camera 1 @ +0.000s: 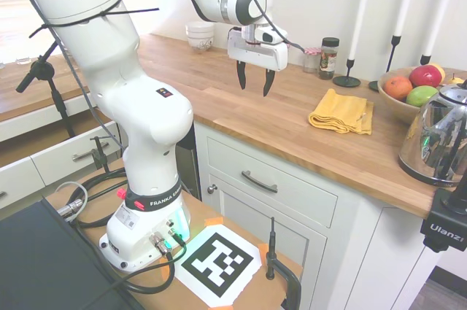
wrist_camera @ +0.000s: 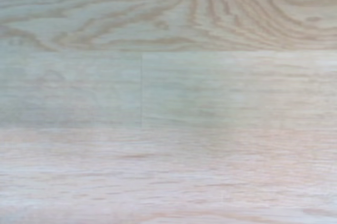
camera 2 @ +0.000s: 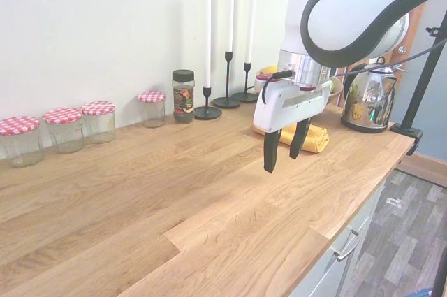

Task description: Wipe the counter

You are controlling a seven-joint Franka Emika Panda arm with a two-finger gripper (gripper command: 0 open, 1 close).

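Table (camera 1: 241,117) surface of narrow warm-brown wooden planks is running atop white panelled cabinets (camera 1: 281,200) with metal bar handles. Tool (camera 1: 254,83) is hanging above the bare middle of the table, fingers pointing down, spread apart and holding nothing; the fingertips are not touching the wood. In the wrist view, only blurred wood grain of the table (wrist_camera: 168,97) is showing.

Yellow folded cloth (camera 1: 341,113) is lying flat on the table, beside the tool and apart from it, toward the kettle (camera 1: 438,135). The kettle is standing near the table's front edge. A bowl of fruit (camera 1: 408,91) is sitting behind the kettle. Black candlesticks (camera 2: 227,94) with white candles are standing along the wall. A spice jar (camera 2: 184,96) is standing next to them, and jars with red-checked lids (camera 2: 63,128) are lining the wall further along.
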